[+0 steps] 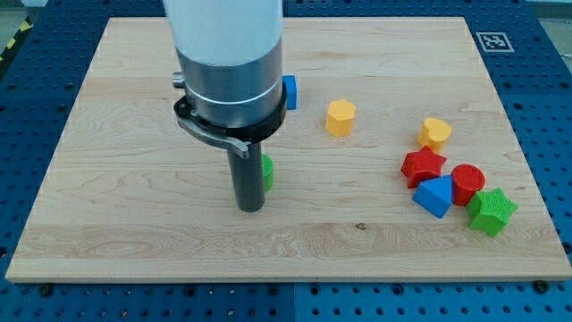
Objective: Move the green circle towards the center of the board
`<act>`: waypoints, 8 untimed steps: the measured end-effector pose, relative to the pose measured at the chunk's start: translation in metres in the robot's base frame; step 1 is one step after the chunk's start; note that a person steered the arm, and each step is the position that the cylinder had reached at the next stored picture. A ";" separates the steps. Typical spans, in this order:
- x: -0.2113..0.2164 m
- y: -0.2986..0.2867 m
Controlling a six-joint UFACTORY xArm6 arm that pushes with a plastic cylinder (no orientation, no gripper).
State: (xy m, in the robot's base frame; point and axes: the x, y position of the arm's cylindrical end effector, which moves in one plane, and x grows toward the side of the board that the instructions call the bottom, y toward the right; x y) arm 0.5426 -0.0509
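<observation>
Tip touching green block, board mid-left

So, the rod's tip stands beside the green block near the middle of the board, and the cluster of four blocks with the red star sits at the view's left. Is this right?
Not quite. In the camera view, the cluster with the red star sits at the view's right, not the left. The rest holds: my tip stands beside the green block, on its left, near the middle of the board.

Two yellow blocks, two red, two blue, two green.
</observation>
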 end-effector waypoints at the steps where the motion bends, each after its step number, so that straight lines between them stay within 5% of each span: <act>1: 0.000 -0.005; 5: -0.059 -0.002; 8: -0.026 0.050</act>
